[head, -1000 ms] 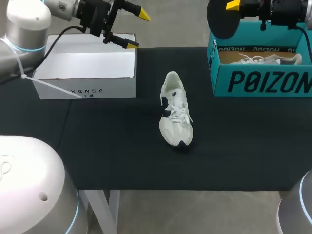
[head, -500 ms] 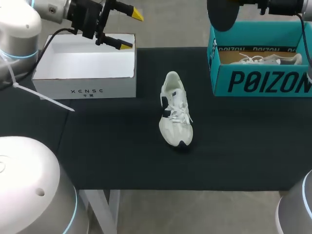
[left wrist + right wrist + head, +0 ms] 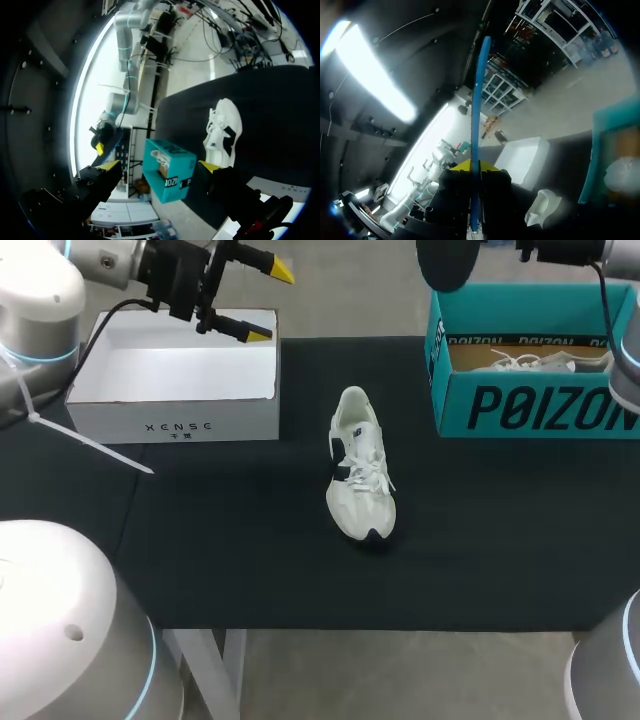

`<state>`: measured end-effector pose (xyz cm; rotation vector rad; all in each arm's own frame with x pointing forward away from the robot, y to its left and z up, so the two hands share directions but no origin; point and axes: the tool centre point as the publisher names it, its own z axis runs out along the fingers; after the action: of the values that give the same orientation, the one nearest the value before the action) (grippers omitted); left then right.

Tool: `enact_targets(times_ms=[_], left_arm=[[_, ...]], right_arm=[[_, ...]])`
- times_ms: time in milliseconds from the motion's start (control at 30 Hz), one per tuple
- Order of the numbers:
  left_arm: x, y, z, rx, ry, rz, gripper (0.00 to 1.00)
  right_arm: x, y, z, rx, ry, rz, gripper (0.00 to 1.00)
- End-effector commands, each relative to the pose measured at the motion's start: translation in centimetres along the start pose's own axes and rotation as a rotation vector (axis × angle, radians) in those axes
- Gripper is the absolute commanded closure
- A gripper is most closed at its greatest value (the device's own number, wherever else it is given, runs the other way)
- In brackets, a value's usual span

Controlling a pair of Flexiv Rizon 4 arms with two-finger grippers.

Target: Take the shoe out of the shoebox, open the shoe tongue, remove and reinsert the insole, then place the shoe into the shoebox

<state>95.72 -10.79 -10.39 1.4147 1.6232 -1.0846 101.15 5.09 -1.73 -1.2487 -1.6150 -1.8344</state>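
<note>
A white shoe (image 3: 360, 480) lies alone on the black mat, toe toward the front edge; it also shows in the wrist views (image 3: 222, 132) (image 3: 540, 212). The teal shoebox (image 3: 530, 400) stands at the back right. My right gripper (image 3: 474, 167) is shut on a dark insole (image 3: 445, 262), held high beside the teal box's left end; in the right wrist view the insole (image 3: 479, 115) stands edge-on between the yellow tips. My left gripper (image 3: 268, 302) hangs open and empty above the right end of a white box (image 3: 175, 425); its yellow tips stand wide apart (image 3: 155, 165).
A second white shoe (image 3: 530, 362) lies inside the teal shoebox. The white box at the back left is open and holds nothing. The black mat (image 3: 250, 550) covers the table around the shoe.
My left gripper has shifted a little left over the white box. My right arm has lifted the insole slightly higher and leftward, so its yellow tip has left the head view.
</note>
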Motion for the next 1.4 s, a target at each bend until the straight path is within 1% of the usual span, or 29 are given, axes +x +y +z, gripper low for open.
enact_targets(times_ms=[33,467,500,533,567,600,633,667,700,733,767,800,833,900,1000,1067,1167,1300,1400], left_arm=[[-0.1,0.0,0.0,0.0,0.005,0.001,0.0],[-0.1,0.0,0.0,0.0,0.005,0.001,0.0],[-0.1,0.0,0.0,0.0,0.005,0.001,0.0],[-0.1,0.0,0.0,0.0,0.005,0.001,0.0],[-0.1,0.0,0.0,0.0,0.005,0.001,0.0],[-0.1,0.0,0.0,0.0,0.005,0.001,0.0],[-0.1,0.0,0.0,0.0,0.005,0.001,0.0],[-0.1,0.0,0.0,0.0,0.005,0.001,0.0],[-0.1,0.0,0.0,0.0,0.005,0.001,0.0],[-0.1,0.0,0.0,0.0,0.005,0.001,0.0],[-0.1,0.0,0.0,0.0,0.005,0.001,0.0],[-0.1,0.0,0.0,0.0,0.005,0.001,0.0],[-0.1,0.0,0.0,0.0,0.005,0.001,0.0],[-0.1,0.0,0.0,0.0,0.005,0.001,0.0],[-0.1,0.0,0.0,0.0,0.005,0.001,0.0],[-0.1,0.0,0.0,0.0,0.005,0.001,0.0],[-0.1,0.0,0.0,0.0,0.005,0.001,0.0],[-0.1,0.0,0.0,0.0,0.005,0.001,0.0],[-0.1,0.0,0.0,0.0,0.005,0.001,0.0]], right_arm=[[0.0,-0.2,0.0,-0.004,-0.001,-0.001,1.0],[0.0,-0.2,0.0,-0.004,-0.001,-0.001,1.0],[-1.0,0.1,0.4,-0.014,-0.012,-0.038,1.0],[-1.6,0.2,0.7,-0.008,-0.003,-0.072,1.0],[-2.4,0.2,1.1,0.018,-0.027,-0.093,1.0],[-2.7,0.2,1.4,0.019,0.005,-0.126,1.0],[-2.9,0.2,1.7,0.04,0.012,-0.151,1.0],[-3.3,0.2,2.1,0.061,-0.007,-0.166,1.0],[-3.6,0.2,2.4,0.069,0.009,-0.185,1.0],[-4.1,0.0,2.8,0.085,0.021,-0.194,1.0],[-4.9,-0.2,3.0,0.084,0.033,-0.193,1.0],[-5.9,-0.5,3.4,0.093,0.049,-0.192,1.0],[-6.9,-0.9,3.8,0.103,0.041,-0.182,1.0],[-8.6,-1.8,4.8,0.095,0.064,-0.165,1.0],[-10.6,-2.9,5.9,0.085,0.069,-0.173,1.0],[-12.0,-3.7,6.5,0.064,0.087,-0.175,1.0],[-13.9,-5.0,7.5,0.064,0.098,-0.179,1.0],[-15.7,-6.4,8.6,0.078,0.124,-0.161,1.0],[-16.5,-7.0,9.1,0.058,0.157,-0.134,1.0]])
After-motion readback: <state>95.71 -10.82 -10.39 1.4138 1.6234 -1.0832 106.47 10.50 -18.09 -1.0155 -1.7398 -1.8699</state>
